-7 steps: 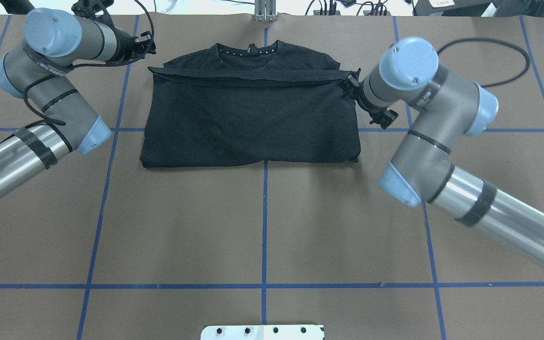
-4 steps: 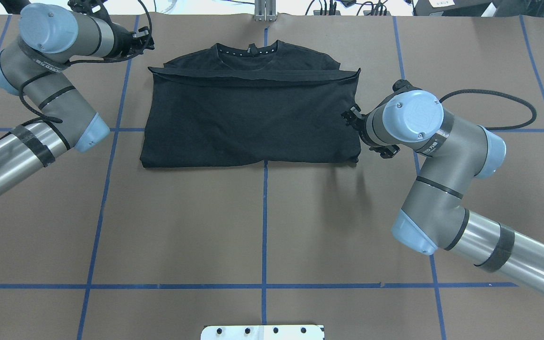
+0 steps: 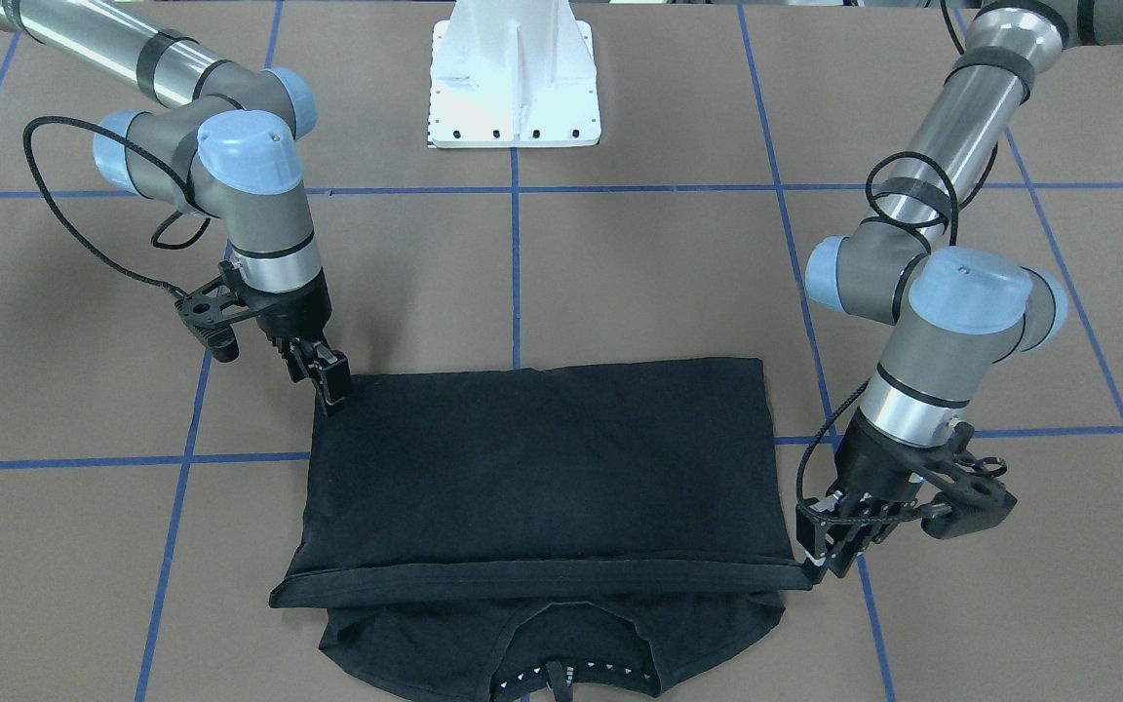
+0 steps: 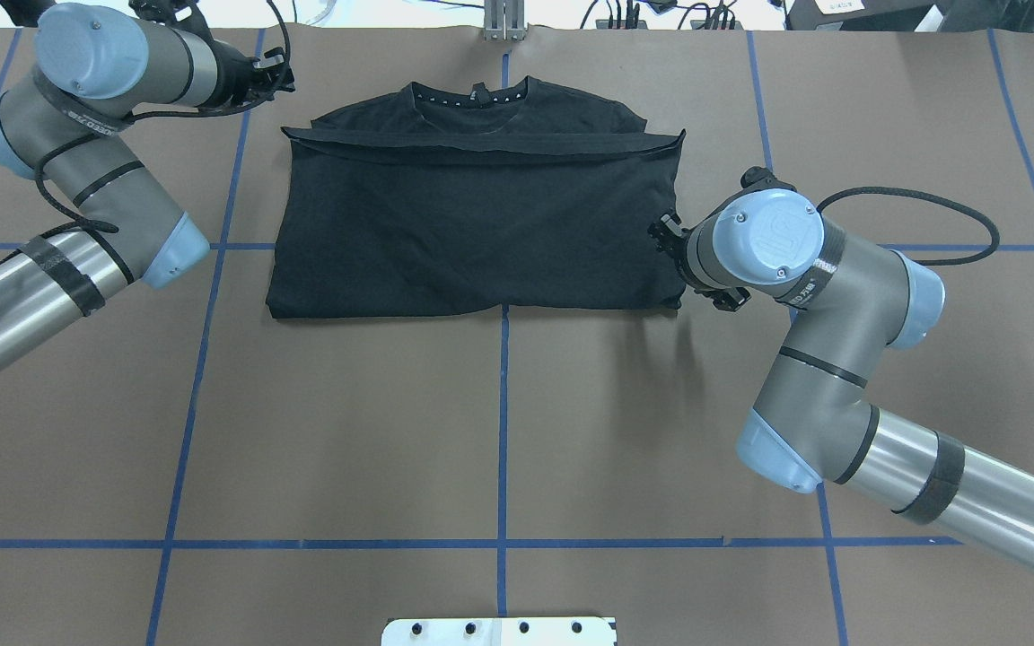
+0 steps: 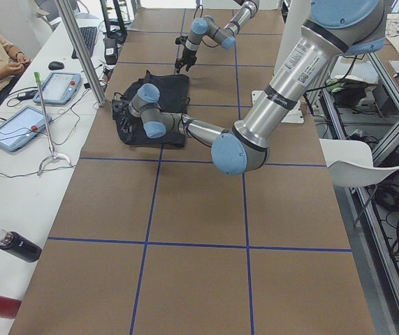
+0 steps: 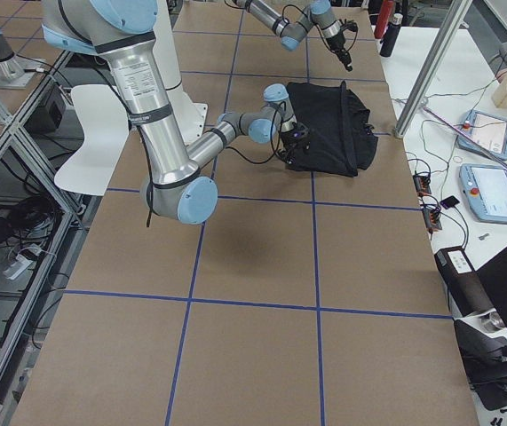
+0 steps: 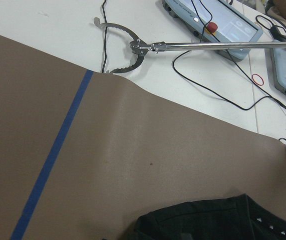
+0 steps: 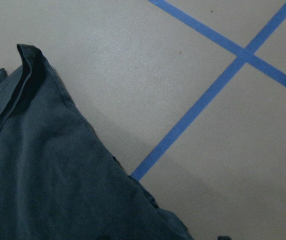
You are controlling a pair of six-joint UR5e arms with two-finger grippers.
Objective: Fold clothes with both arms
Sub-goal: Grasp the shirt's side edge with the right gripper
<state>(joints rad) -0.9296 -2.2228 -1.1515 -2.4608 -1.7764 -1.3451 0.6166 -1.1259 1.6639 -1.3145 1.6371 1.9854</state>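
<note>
Nearest me the black short-sleeved T-shirt (image 3: 532, 468) lies flat on the brown, blue-taped worktop (image 3: 620, 273), long axis side to side. Its white-dotted collar (image 3: 561, 673) points away from the robot and is partly cut off from view, and the lower half is doubled up over the chest. The left hand (image 3: 827, 561) hangs fingers-down just beside the hem's corner, gripping nothing; farther back the right hand (image 3: 329, 390) points down at the fold's corner on the other side, and whether either hand's fingers are spread I cannot tell.

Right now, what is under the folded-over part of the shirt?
The top half of the shirt. Only the collar and shoulders peek out; the chest is covered.
</note>
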